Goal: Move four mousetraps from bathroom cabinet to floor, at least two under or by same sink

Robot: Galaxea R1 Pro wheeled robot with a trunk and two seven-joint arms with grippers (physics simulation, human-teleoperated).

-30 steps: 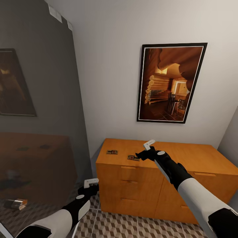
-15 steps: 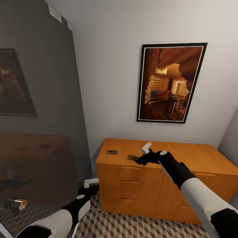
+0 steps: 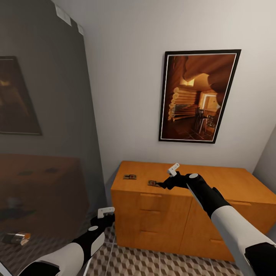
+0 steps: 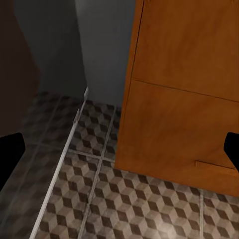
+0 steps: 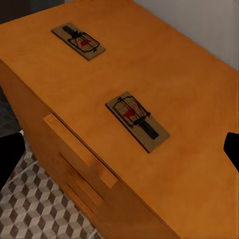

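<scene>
My right arm reaches out from the lower right of the head view, forearm angled up and left, the right gripper (image 3: 168,178) over the top of the cabinet (image 3: 214,180). Fingers spread, nothing between them; the white wrist bracket points upward. The nearer mousetrap (image 3: 154,183) lies flat on the cabinet top just left of that gripper, close to the front edge. The second mousetrap (image 3: 130,176) sits further left, near the cabinet's left end.

Left arm low in the lower left of the frame, left gripper (image 3: 105,214) held above the bathroom floor (image 3: 161,260) beside the cabinet's left corner. Fingers parted, empty.

Right wrist view adds detail: both traps (image 5: 137,121) (image 5: 78,41) show dark wire and a red spot, well apart, above the drawer handle (image 5: 79,149). Left wrist view gives the cabinet side (image 4: 184,89) and cube-pattern tiles (image 4: 129,204).
</scene>
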